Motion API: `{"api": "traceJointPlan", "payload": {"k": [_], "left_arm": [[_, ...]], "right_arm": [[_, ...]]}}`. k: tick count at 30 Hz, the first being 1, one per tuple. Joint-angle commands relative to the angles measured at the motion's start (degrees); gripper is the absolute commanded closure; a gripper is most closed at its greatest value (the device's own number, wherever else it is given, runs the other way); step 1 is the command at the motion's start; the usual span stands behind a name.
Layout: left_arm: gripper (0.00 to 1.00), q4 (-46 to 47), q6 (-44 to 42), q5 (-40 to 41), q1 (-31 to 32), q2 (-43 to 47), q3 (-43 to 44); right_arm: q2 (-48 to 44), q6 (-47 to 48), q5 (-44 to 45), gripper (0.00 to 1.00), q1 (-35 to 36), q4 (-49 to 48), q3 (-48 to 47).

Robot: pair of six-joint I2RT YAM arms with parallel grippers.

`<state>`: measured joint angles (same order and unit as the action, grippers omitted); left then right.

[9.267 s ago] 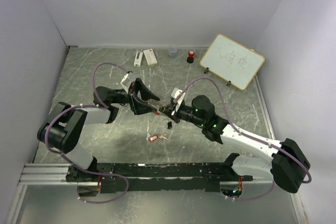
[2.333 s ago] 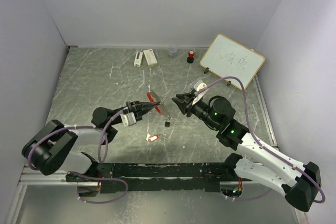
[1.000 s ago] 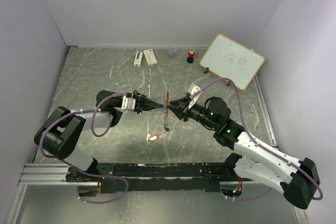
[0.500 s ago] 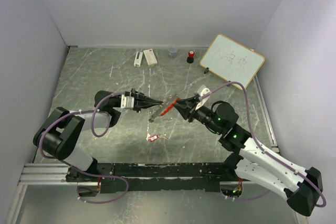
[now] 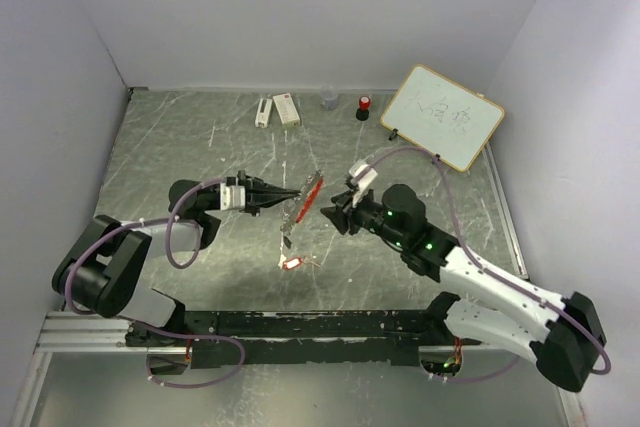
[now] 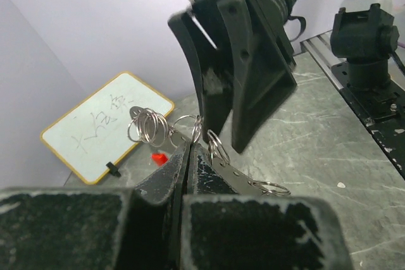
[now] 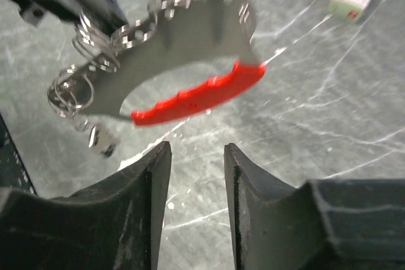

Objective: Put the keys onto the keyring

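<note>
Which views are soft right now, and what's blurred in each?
Right wrist: the keyring is smeared, its rings doubled, while the table behind is crisper. Left wrist: the left tool is out of focus up close; the rings past it read sharp. Top external: sharp, evenly lit, soft shadows only.

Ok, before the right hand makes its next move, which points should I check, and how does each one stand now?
1. Grip of the left hand on the keyring: ok, shut on it.
2. The right hand open and apart from the red fob: ok.
3. The red-tag key on the keyring: not ok, it lies on the table.
4. The black-tag key threaded on the keyring: cannot tell; it seems to hang below it, too small to judge.
5. Keyring held clear of the table: ok.
</note>
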<state>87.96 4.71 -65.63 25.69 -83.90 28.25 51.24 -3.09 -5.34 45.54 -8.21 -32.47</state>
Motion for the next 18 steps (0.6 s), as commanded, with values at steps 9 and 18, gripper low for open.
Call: {"api": "traceJointPlan", "payload": {"k": [9, 18], "left_arm": [[0.93, 15.74, -0.72, 6.74, -4.91, 7.74, -9.72], [0.93, 15.69, 3.62, 5.49, -10.85, 13.21, -12.81]], "right_arm": [[17.79, -6.73, -11.46, 0.57, 3.99, 0.1, -0.85], [28.18, -6.44, -13.29, 0.51, 5.18, -8.48, 1.15]]}}
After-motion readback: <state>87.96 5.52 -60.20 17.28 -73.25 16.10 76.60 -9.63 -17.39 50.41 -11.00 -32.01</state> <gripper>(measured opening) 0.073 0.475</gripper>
